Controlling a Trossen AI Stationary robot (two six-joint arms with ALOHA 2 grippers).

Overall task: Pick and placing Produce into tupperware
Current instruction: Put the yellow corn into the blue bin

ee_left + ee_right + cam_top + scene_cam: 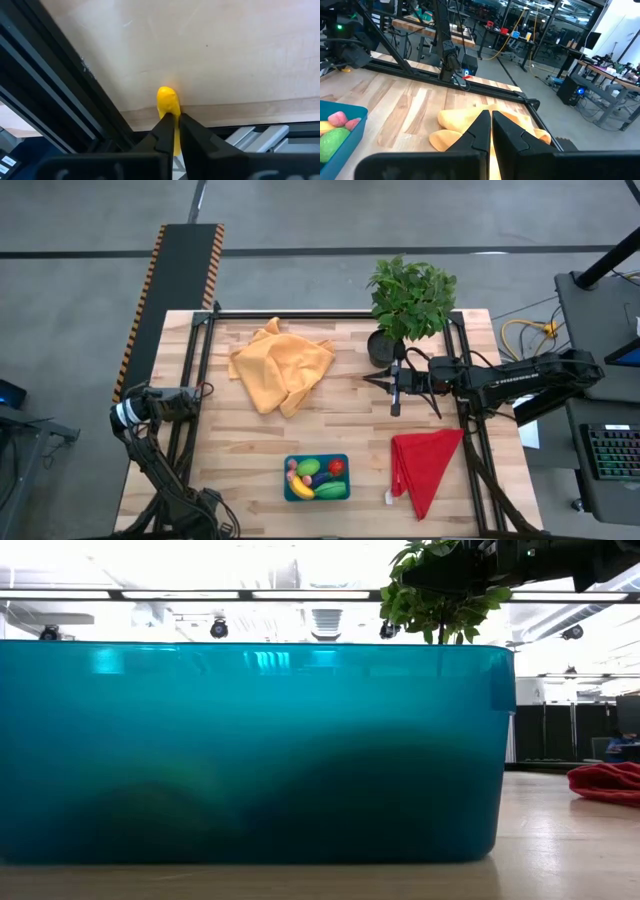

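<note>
**Left gripper held a yellow piece at the table's left edge; tub already part-filled**

The tub (316, 477) sat near the front edge of the table (340, 395), about midway across. In it lay a banana (301, 487), a tomato (336, 467), two green pieces (309, 468) and (329, 490), a purple piece between them and pink bits (292, 465) at its left end. In the low view the tub's (250, 750) teal wall filled most of the picture, with only dark shapes showing through it.

The left gripper (195, 402) hung at the table's left edge, over the black frame rail (190, 395). In its wrist view the fingers (165, 131) were pinched narrow on a small yellow piece (168, 102), whose rounded end stuck out past the tips, level with the table edge.

The right gripper (372, 380) was stretched in from the right, just in front of the potted plant (408, 300) and right of the orange cloth (280, 365). Its fingers (480, 131) were closed together with nothing between them, pointed over the cloth (470, 125), with the tub's corner (342, 132) off to one side.

A red cloth (425, 465) lay right of the tub, well apart from it
</note>
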